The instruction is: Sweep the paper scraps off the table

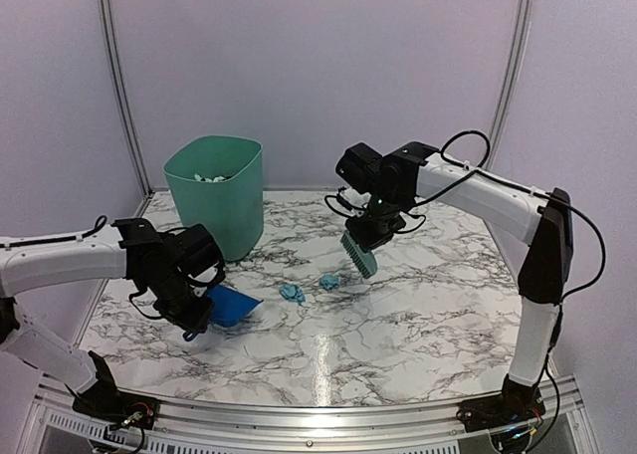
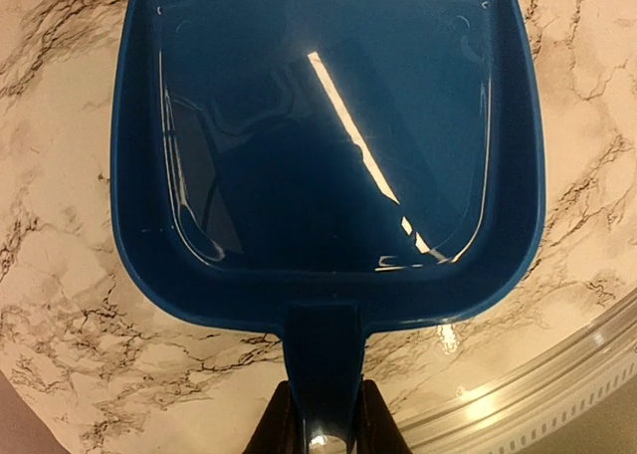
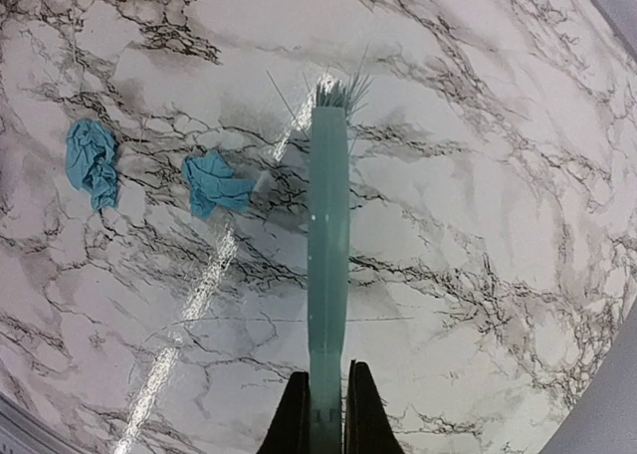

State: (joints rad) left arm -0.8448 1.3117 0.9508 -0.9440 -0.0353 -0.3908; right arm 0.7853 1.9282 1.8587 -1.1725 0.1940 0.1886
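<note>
Two light blue paper scraps lie on the marble table (image 1: 418,315) near its middle, one (image 1: 292,292) left of the other (image 1: 328,281); both show in the right wrist view (image 3: 92,161) (image 3: 214,183). My left gripper (image 1: 195,305) is shut on the handle of the blue dustpan (image 1: 234,305), which is held just above the table left of the scraps; its pan (image 2: 328,145) is empty. My right gripper (image 1: 373,210) is shut on the handle of the mint-green hand brush (image 1: 358,253), held above the table right of the scraps, bristles (image 3: 338,94) pointing away.
A green bin (image 1: 216,193) with white bits inside stands at the back left, behind the dustpan. The table's metal rail (image 1: 318,414) runs along the near edge. Grey walls enclose the back and sides.
</note>
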